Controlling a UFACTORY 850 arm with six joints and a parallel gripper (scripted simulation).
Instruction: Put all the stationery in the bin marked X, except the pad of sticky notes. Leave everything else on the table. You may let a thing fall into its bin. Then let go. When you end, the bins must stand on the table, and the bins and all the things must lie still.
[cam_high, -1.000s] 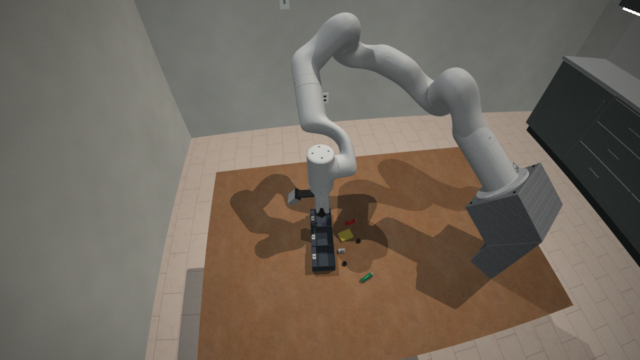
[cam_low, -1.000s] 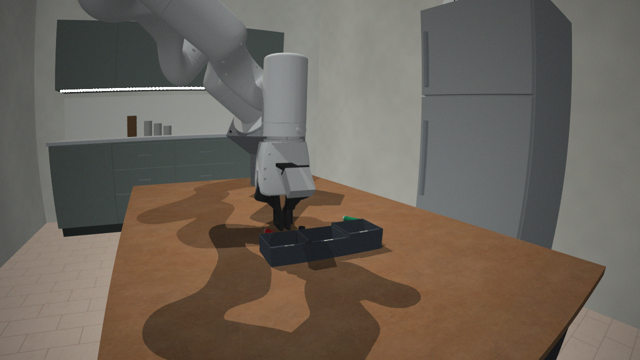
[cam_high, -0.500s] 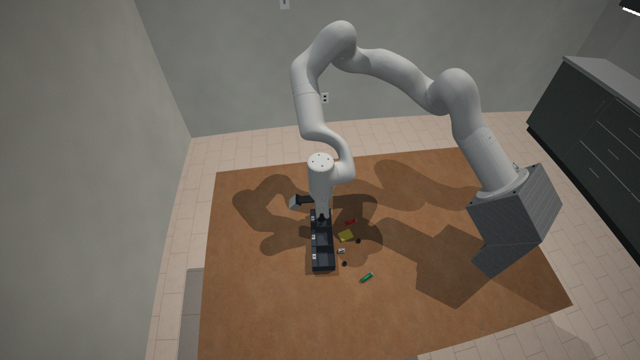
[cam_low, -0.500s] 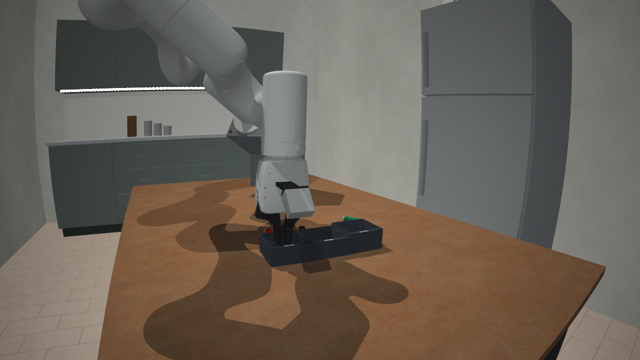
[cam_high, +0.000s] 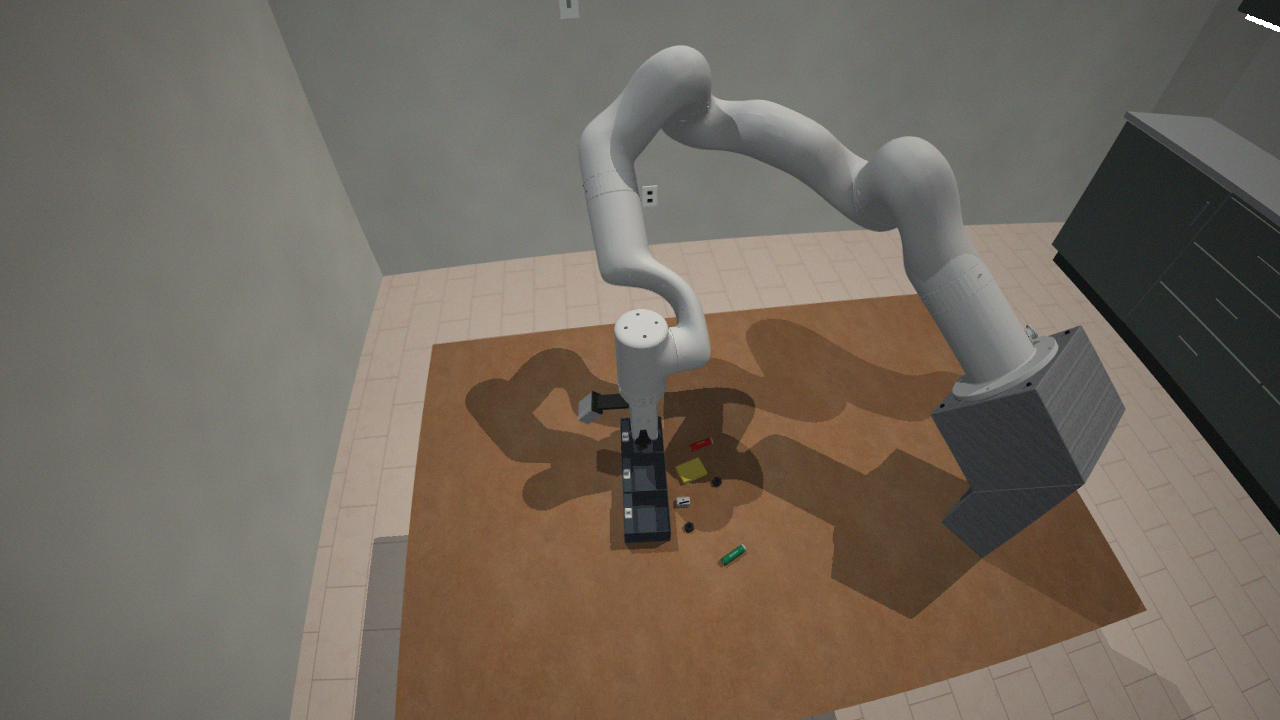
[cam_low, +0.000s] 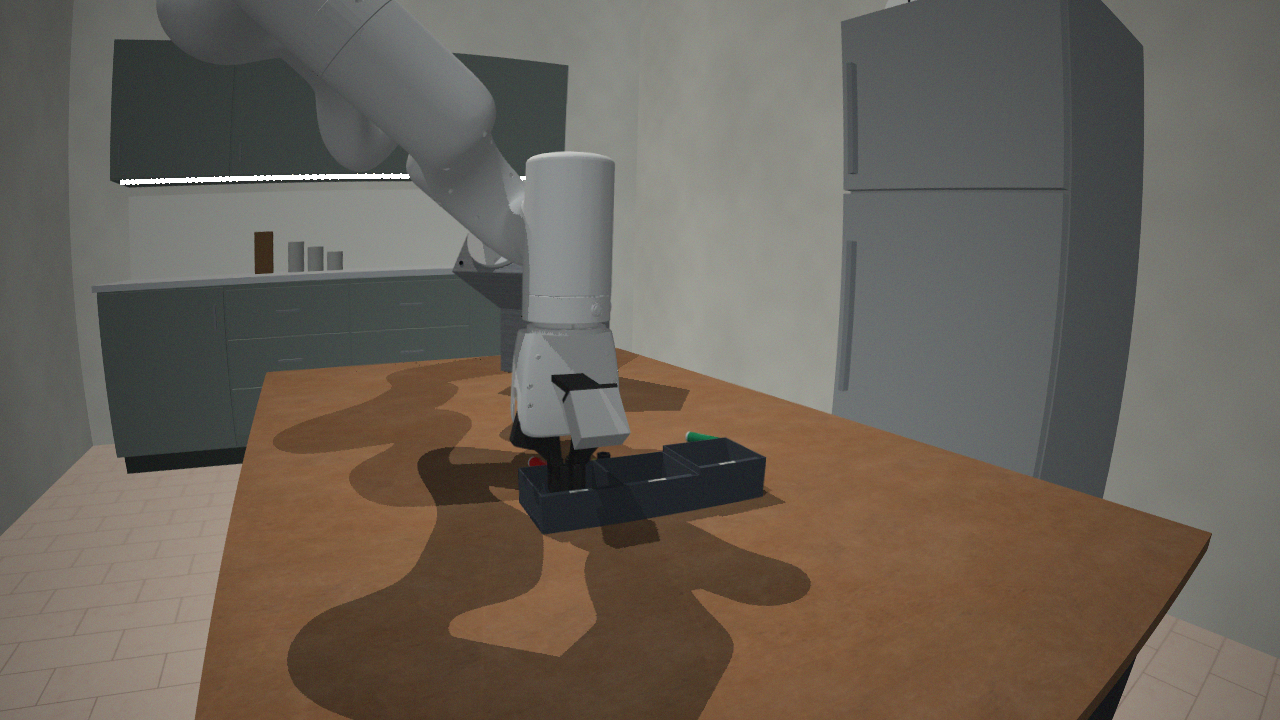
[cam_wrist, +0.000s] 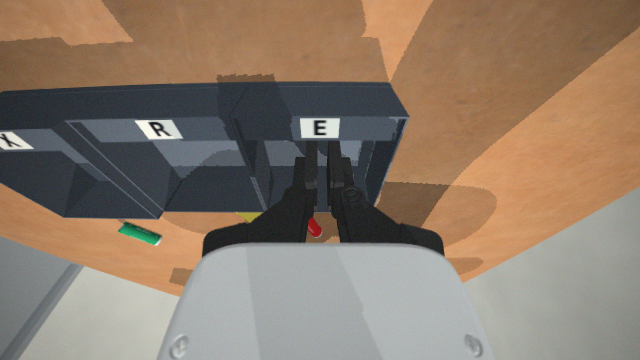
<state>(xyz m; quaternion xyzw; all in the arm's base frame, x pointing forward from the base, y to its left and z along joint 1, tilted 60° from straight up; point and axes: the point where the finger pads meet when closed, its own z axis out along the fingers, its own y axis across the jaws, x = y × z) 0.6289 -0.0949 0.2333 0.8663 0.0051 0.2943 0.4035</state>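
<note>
Three dark bins stand joined in a row, labelled X, R and E. My gripper is slightly open, with nothing visible between the fingers, and its tips reach down inside bin E, the end bin farthest from X. Beside the bins lie a red cylinder, a yellow sticky-note pad, a small white item, two small black items and a green cylinder.
The robot's grey base block stands on the table's right side. The table edge runs close behind my gripper in the wrist view. A fridge and kitchen counters stand beyond the table.
</note>
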